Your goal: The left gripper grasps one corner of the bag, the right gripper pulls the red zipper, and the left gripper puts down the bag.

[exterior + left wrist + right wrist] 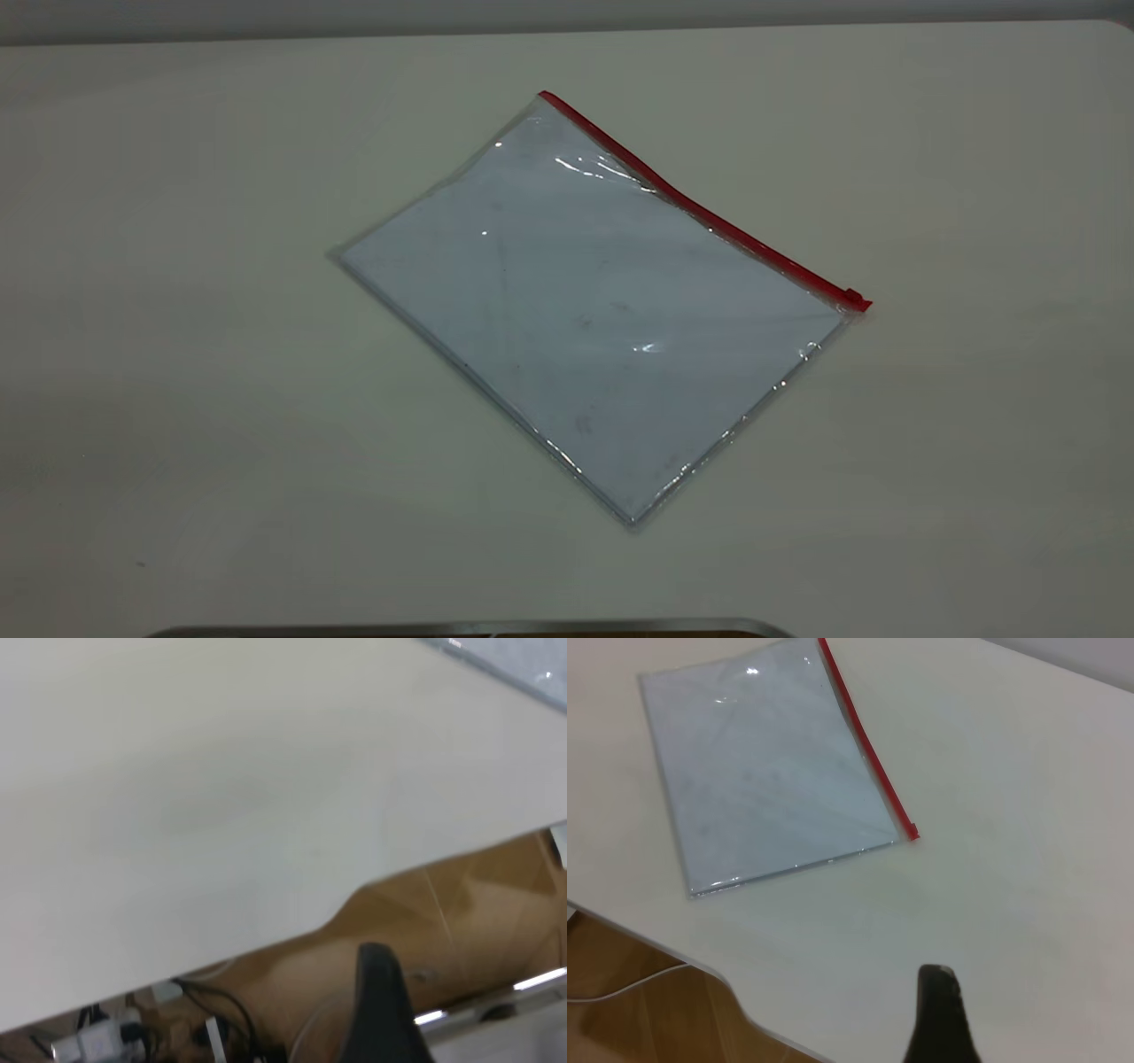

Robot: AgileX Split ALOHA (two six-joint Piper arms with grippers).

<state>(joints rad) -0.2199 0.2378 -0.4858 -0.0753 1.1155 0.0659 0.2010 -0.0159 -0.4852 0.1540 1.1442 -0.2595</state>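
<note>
Neither gripper has hold of anything; how far either is open I cannot tell. The bag (594, 319) lies flat mid-bench, untouched; its red zipper (700, 208) runs along the far edge. The left gripper (383, 1010) should approach low and nip the corner of the bag (545, 102) opposite the slider; the right gripper (939, 1019) hangs near the bench edge.

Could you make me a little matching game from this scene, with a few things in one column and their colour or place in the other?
Things:
1. the bag
2. the red zipper
3. the slider tab
4. the table

Descriptions:
A. a narrow bright strip along one long edge
B. a plain pale surface under everything
C. clear plastic with pale sheets showing through, lying flat
D. a tiny piece at the strip's end, on the exterior view's right

Pairs: 1-C, 2-A, 3-D, 4-B
</note>
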